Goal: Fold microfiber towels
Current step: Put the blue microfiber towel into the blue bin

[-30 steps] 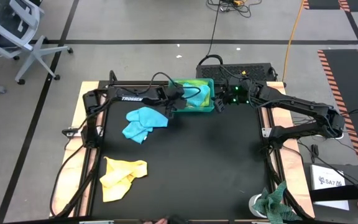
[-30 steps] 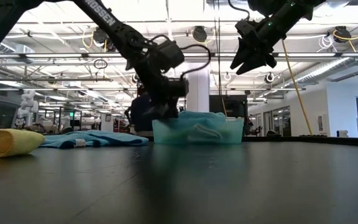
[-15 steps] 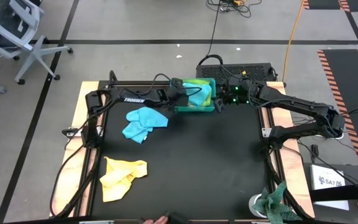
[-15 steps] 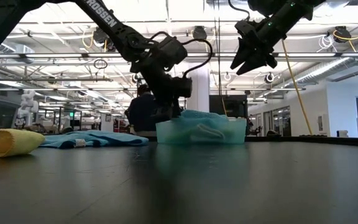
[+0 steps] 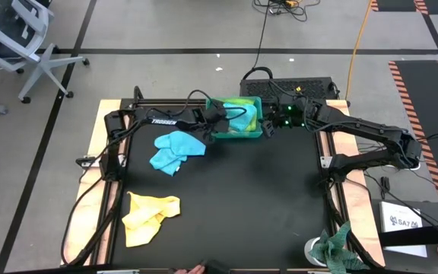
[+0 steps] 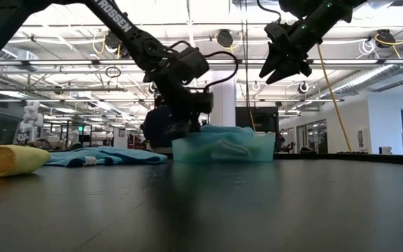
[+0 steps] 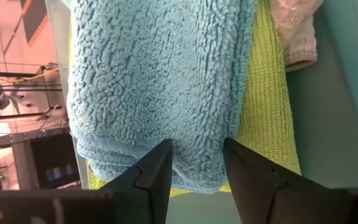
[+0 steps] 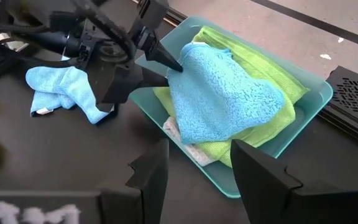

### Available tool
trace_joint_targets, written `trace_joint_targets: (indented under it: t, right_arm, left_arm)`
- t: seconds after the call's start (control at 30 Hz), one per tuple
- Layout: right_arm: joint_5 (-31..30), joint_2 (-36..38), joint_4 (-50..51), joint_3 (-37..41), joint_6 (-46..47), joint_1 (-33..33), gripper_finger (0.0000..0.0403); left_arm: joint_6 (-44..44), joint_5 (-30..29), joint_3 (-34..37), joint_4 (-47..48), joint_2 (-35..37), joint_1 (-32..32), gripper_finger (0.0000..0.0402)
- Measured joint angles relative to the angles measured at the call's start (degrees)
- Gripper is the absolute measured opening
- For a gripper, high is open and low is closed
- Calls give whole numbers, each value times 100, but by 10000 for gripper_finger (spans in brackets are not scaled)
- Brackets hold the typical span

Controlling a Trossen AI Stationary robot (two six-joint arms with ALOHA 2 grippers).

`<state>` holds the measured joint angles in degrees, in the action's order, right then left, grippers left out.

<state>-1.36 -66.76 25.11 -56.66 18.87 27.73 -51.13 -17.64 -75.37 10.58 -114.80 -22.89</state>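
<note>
Inside the teal tray (image 8: 303, 127) at the far edge of the table (image 5: 257, 198), a light blue towel (image 8: 219, 106) is lying on top of a lime green towel (image 8: 272, 74), with a pale cloth (image 8: 188, 146) peeking out beneath them. Left gripper (image 8: 169, 62) is pressing into the near edge of that blue towel — its fingers (image 7: 160, 168) are sitting slightly apart with the fluffy blue fabric bunching between them, not yet closed on the towel's edge. In the low view the towel's hump is rising just above the tray rim beside this gripper.

Right gripper (image 6: 282, 66) is hanging in the air above and just beyond the tray, its jaws spread and gripping nothing.

Farther out on the table, another light blue towel (image 5: 175, 151) is lying crumpled near the left arm, and a yellow towel (image 5: 149, 217) is lying rumpled toward the near left — both well apart from the tray.
</note>
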Motion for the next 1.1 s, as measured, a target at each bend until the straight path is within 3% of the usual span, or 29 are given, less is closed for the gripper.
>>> trace_joint_targets:
  t: [0.33,0.43,0.63,1.1]
  right_arm:
    - [-3,0,2,0,10,0,164]
    - [-5,0,-1,0,15,0,164]
    - [-5,0,-1,0,19,0,164]
    - [-5,0,-1,0,20,0,164]
  left_arm:
    - [369,179,0,44,-7,-63,140]
    - [526,124,0,45,-11,17,109]
    - [673,109,0,147,-11,219,12]
    - [1305,166,-4,371,-11,263,4]
